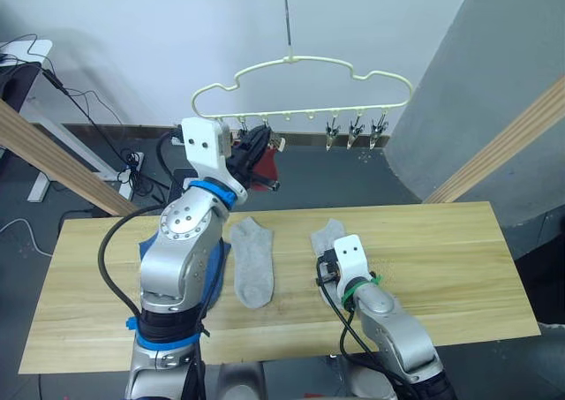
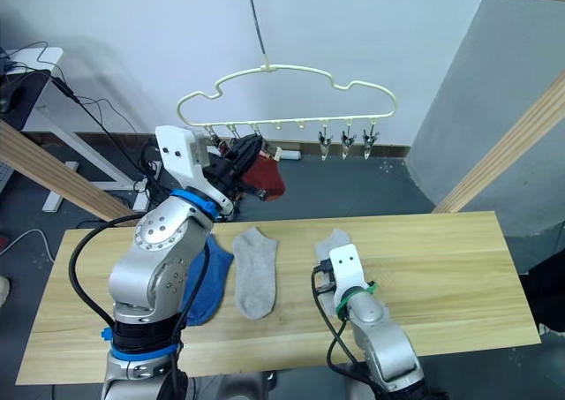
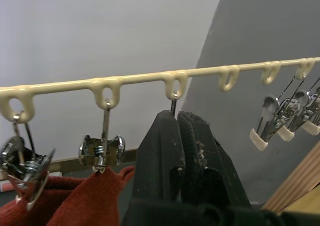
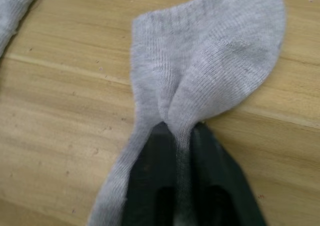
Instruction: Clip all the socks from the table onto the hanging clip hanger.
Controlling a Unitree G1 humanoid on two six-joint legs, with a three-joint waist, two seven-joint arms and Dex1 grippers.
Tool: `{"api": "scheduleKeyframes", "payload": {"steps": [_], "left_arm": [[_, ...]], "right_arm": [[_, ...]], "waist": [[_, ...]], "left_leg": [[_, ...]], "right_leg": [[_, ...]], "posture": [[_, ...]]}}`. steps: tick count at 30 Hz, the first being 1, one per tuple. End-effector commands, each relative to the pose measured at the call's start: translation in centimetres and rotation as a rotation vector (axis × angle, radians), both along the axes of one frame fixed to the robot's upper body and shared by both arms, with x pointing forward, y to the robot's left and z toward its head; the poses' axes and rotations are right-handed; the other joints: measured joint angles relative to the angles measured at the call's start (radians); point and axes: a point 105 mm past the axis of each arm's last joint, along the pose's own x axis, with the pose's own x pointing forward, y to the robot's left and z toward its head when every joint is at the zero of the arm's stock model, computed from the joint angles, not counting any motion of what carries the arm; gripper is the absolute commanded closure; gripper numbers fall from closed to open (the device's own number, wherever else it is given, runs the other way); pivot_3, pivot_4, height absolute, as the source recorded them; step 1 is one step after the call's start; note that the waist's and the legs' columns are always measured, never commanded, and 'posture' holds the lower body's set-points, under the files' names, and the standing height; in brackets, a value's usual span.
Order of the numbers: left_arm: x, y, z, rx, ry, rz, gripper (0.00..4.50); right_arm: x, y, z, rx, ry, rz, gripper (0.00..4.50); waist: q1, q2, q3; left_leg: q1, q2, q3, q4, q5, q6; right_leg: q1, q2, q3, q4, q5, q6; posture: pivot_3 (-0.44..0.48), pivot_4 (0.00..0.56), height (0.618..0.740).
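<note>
- The left arm rises from the lower left of the head view, elbow bent, its left gripper (image 3: 179, 136) lifted to the hanger (image 1: 305, 62) at upper centre
- Left fingers (image 3: 160, 156) are pressed together just below the hanger's bar, under a loop with a thin wire hanging from it; whether they pinch anything I cannot tell
- Beside them a red sock (image 3: 75, 201) hangs from 2 metal clips (image 3: 101, 151) on the bar; 3 bare clips (image 1: 355, 132) hang at the bar's other end
- The right arm lies low at lower centre, right gripper (image 4: 179, 131) down on the table (image 1: 441, 259)
- Its fingers are closed on a fold of a grey sock (image 4: 210, 61), the knit bunched up between the 2 tips, the rest of it flat on the wood
- A 2nd grey sock (image 1: 251, 260) lies flat at the table's centre, just apart from the held one
- A blue sock (image 2: 208, 281) lies beside it, partly hidden by the left arm
</note>
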Motion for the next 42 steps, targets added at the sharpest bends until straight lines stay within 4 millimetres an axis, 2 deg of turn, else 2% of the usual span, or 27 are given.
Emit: {"api": "scheduleKeyframes", "payload": {"steps": [1, 7, 13, 18, 22, 24, 25, 27, 28, 29, 31, 32, 33, 35, 41, 42], "left_arm": [[-0.6, 0.4, 1.7, -0.043, -0.037, -0.05, 4.5], [-0.7, 1.4, 2.1, -0.094, 0.026, -0.13, 4.5], [-1.2, 0.9, 2.0, -0.082, 0.067, -0.191, 4.5], [-1.1, 0.8, 2.0, -0.079, 0.075, -0.195, 4.5], [-1.1, 0.8, 2.0, -0.076, 0.077, -0.194, 4.5], [-1.2, 0.6, 1.7, -0.001, 0.059, -0.194, 4.5], [-1.1, 0.7, 1.7, -0.031, 0.07, -0.197, 4.5], [-0.5, 0.7, 1.6, -0.104, 0.081, -0.188, 4.5], [-0.3, 0.7, 1.7, -0.132, 0.078, -0.179, 4.5], [-0.5, 0.7, 2.2, -0.119, 0.036, -0.169, 4.5], [-1.3, 0.8, 2.7, -0.077, -0.023, -0.173, 4.5], [-1.3, 1.4, 2.1, -0.073, -0.018, -0.14, 4.5], [-1.8, 1.6, 1.1, -0.044, -0.009, -0.136, 4.5], [-2.4, 1.5, -0.1, -0.024, 0.013, -0.137, 4.5], [-2.8, 1.1, -1.5, 0.034, 0.008, -0.144, 4.5], [-2.8, 1.2, -1.6, 0.033, 0.006, -0.143, 4.33]], "right_arm": [[-0.2, -0.3, 0.9, 0.001, -0.037, 0.033, 4.48], [0.6, 2.4, 7.6, 0.058, -0.306, 0.264, 4.48], [1.2, 4.5, 11.5, 0.068, -0.501, 0.429, 4.48], [1.1, 5.7, 11.8, 0.072, -0.54, 0.511, 4.48], [1.6, 6.3, 12.4, 0.088, -0.561, 0.513, 4.48], [2.2, 6.1, 12.3, 0.023, -0.585, 0.493, 4.48], [2.1, 6.3, 12.4, -0.006, -0.603, 0.518, 4.48], [2.1, 6.3, 12.6, -0.006, -0.617, 0.522, 4.48], [2.2, 6.2, 12.9, 0.009, -0.621, 0.508, 4.48], [2.5, 5.6, 13.0, 0.039, -0.597, 0.46, 4.48], [2.8, 4.7, 12.9, 0.078, -0.563, 0.407, 4.48], [2.8, 4.1, 12.5, 0.086, -0.546, 0.39, 4.48], [2.3, 4.0, 11.9, 0.082, -0.526, 0.414, 4.48], [1.7, 3.9, 11.5, 0.073, -0.512, 0.447, 4.48], [1.5, 3.3, 11.7, 0.055, -0.51, 0.455, 4.48], [1.5, 3.2, 11.8, 0.055, -0.51, 0.454, 4.49]], "waist": [[0.001, 0.0, 0.0], [-0.004, 0.0, 0.0], [-0.002, 0.0, 0.0], [0.002, 0.0, 0.0], [0.001, 0.0, 0.0], [0.0, 0.0, 0.0], [0.001, 0.0, 0.0], [0.002, 0.0, -0.005], [0.003, 0.0, -0.008], [0.003, -0.001, -0.013], [0.002, -0.002, -0.028], [0.001, -0.002, -0.033], [0.0, -0.002, -0.035], [-0.002, -0.002, -0.044], [0.0, -0.002, -0.045], [0.0, -0.002, -0.045]], "left_leg": [[0.0, 0.0, 0.0, 0.0, 0.0, 0.0], [-0.003, 0.0, 0.0, 0.0, 0.0, 0.0], [-0.004, 0.001, 0.0, 0.0, 0.0, 0.0], [-0.005, 0.0, -0.001, 0.0, 0.0, 0.0], [-0.005, 0.0, -0.001, 0.001, 0.0, 0.0], [-0.005, 0.001, -0.002, 0.001, 0.0, 0.0], [-0.005, 0.001, -0.002, 0.001, 0.0, 0.0], [-0.005, 0.0, -0.001, 0.001, 0.0, 0.0], [-0.005, 0.0, -0.001, 0.001, 0.001, -0.001], [-0.006, 0.0, -0.001, 0.001, 0.002, -0.003], [-0.011, 0.001, -0.001, 0.001, 0.003, -0.005], [-0.013, 0.001, -0.002, 0.001, 0.003, -0.005], [-0.013, 0.001, -0.001, 0.001, 0.003, -0.005], [-0.012, 0.0, 0.001, 0.001, 0.003, -0.005], [-0.012, 0.0, -0.002, 0.002, 0.003, 0.0], [-0.011, 0.0, -0.001, 0.002, 0.004, 0.001]], "right_leg": [[0.0, 0.0, 0.0, 0.0, 0.0, 0.0], [-0.003, 0.0, 0.0, 0.001, 0.0, 0.0], [-0.004, 0.001, 0.0, 0.0, 0.0, 0.0], [-0.004, 0.0, -0.001, 0.0, 0.0, 0.0], [-0.004, 0.0, -0.001, 0.001, 0.0, -0.001], [-0.004, 0.0, -0.002, 0.001, 0.001, -0.001], [-0.004, 0.0, -0.002, 0.001, 0.001, -0.001], [-0.004, 0.0, -0.001, 0.001, 0.001, -0.001], [-0.004, -0.001, -0.002, 0.0, 0.001, -0.001], [-0.004, -0.001, -0.003, 0.0, 0.001, -0.001], [-0.009, -0.002, -0.003, 0.0, 0.001, -0.001], [-0.011, -0.002, -0.004, 0.0, 0.001, -0.001], [-0.011, -0.002, -0.003, 0.0, 0.001, -0.001], [-0.011, -0.003, -0.002, -0.001, 0.001, -0.001], [-0.01, -0.001, -0.004, 0.001, 0.006, -0.002], [-0.009, -0.001, -0.003, 0.001, 0.007, -0.002]], "posture": [[-0.184, 0.328, 0.74], [-0.187, 0.331, 0.74], [-0.186, 0.331, 0.74], [-0.184, 0.33, 0.74], [-0.184, 0.33, 0.74], [-0.177, 0.327, 0.74], [-0.173, 0.317, 0.74], [-0.186, 0.24, 0.74], [-0.186, 0.24, 0.74], [-0.184, 0.194, 0.74], [-0.167, 0.179, 0.74], [-0.165, 0.21, 0.74], [-0.174, 0.218, 0.74], [-0.182, 0.208, 0.74], [-0.189, 0.219, 0.74], [-0.191, 0.225, 0.74]]}}
